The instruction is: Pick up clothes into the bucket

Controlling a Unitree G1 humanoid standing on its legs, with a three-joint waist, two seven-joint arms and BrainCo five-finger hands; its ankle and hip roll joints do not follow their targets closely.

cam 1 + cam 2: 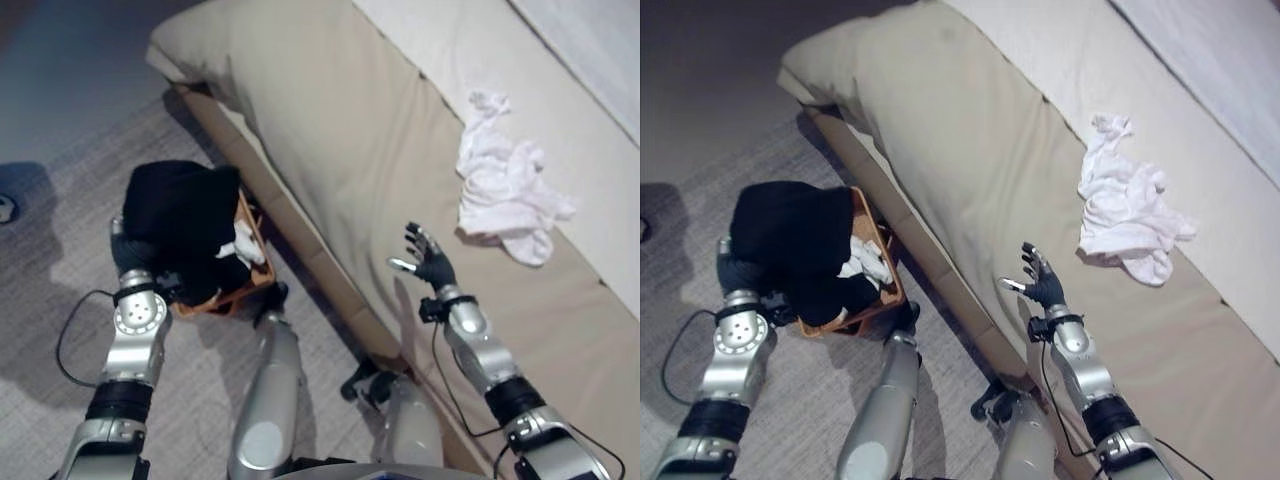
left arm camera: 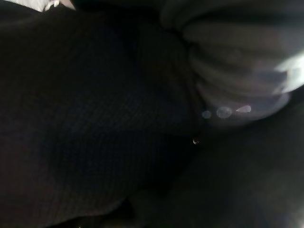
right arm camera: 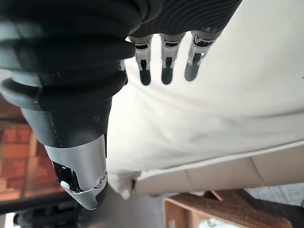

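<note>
A black garment (image 1: 185, 215) is heaped over an orange-brown basket (image 1: 258, 278) on the floor beside the bed, with a small white cloth (image 1: 245, 248) tucked at its bed-side edge. My left hand (image 1: 128, 256) sits at the basket's outer side, its fingers buried in the black cloth (image 2: 95, 123). A crumpled white garment (image 1: 505, 190) lies on the bed's beige cover. My right hand (image 1: 430, 262) hovers open over the cover, a short way in front of that garment, fingers (image 3: 164, 66) straight and holding nothing.
The bed (image 1: 340, 130) runs diagonally across the right side, its padded edge close to the basket. A white sheet (image 1: 470, 40) lies along the far side. Grey carpet (image 1: 60, 300) surrounds the basket. The basket's corner (image 3: 223, 213) shows below the bed edge.
</note>
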